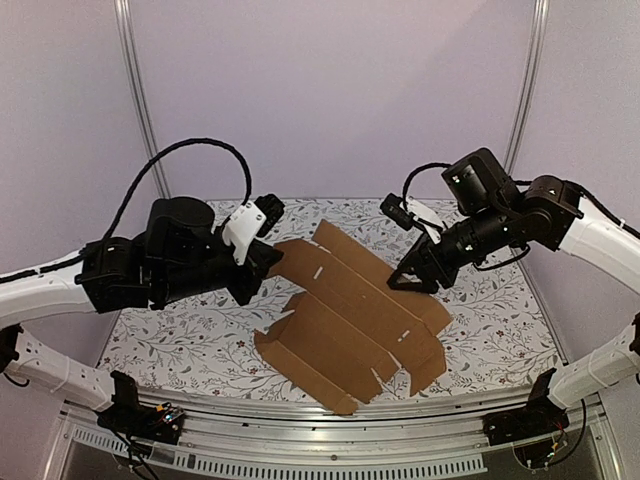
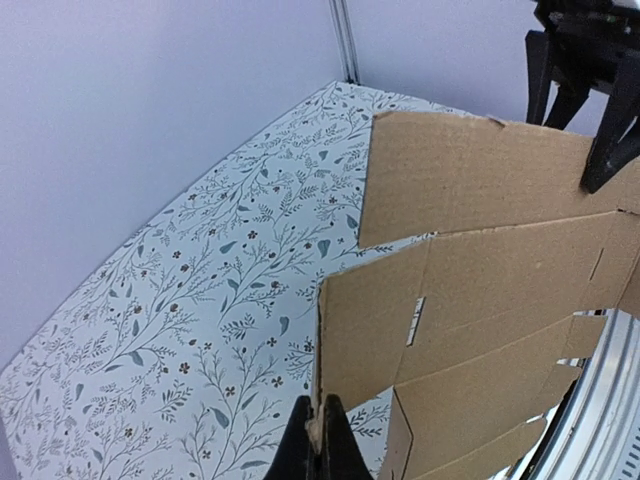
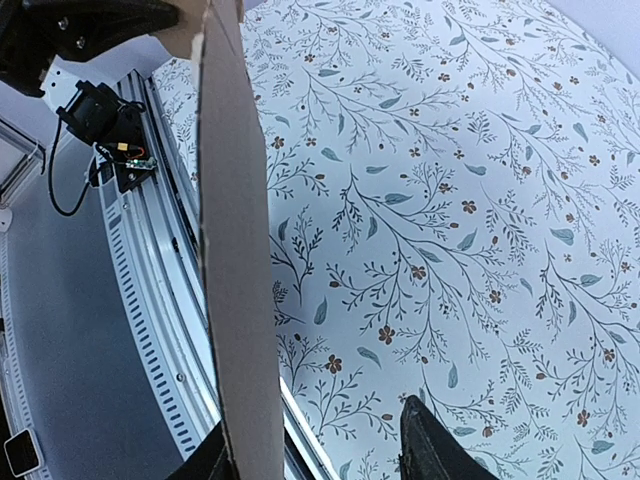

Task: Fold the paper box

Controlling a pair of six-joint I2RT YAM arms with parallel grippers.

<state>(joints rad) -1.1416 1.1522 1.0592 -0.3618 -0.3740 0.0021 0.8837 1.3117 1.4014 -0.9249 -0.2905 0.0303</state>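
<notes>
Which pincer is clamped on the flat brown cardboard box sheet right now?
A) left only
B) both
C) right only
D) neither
A: the left pincer is shut on an edge of the flat brown die-cut cardboard box sheet, while the right pincer stands open, its jaws apart around the sheet's edge with a clear gap on one side.

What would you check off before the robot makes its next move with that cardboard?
1. Left gripper clamped on the paper box edge: ok.
2. Right gripper open, box edge between its fingers: ok.
3. Right fingers clear of the cardboard: cannot tell.
4. Gripped edge lifted off the table: ok.
5. Box folded up: not ok, an unfolded sheet.
</notes>
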